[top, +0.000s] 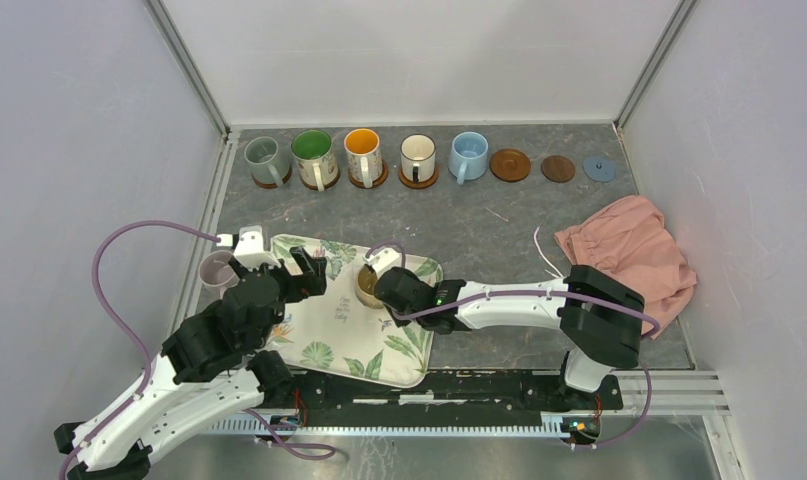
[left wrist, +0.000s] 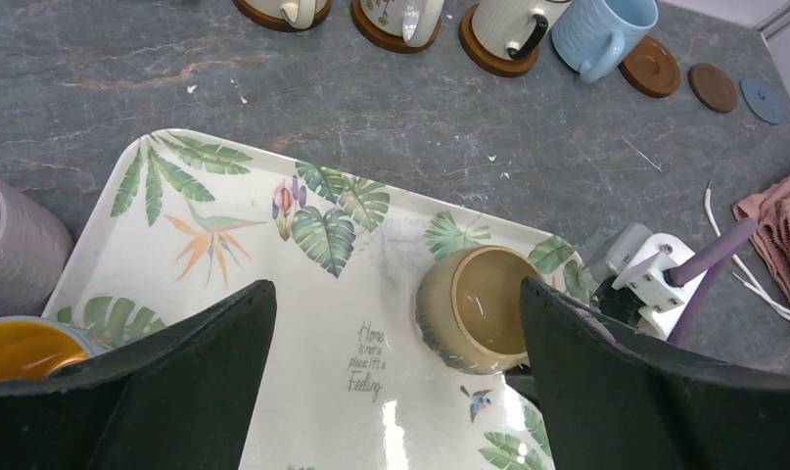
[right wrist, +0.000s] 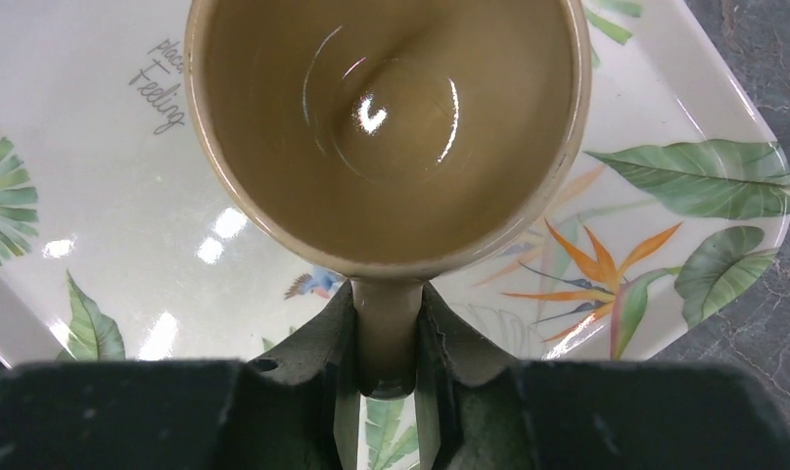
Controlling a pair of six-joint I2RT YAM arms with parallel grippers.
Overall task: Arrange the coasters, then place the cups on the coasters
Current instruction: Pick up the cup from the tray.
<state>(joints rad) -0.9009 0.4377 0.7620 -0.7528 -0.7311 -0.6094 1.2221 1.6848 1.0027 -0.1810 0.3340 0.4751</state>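
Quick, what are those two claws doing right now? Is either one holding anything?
Left gripper: open, holding nothing, above the leaf-print tray.
Right gripper: closed on the tan mug, gripping its handle.

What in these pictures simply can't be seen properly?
Pale pink cup: left wrist view, cut off by the left edge; handle unseen.
Blue cup with orange inside: same view, mostly behind a finger of the left tool.
Tan cup: right wrist view, seen from above; whether it rests on the tray is unclear.
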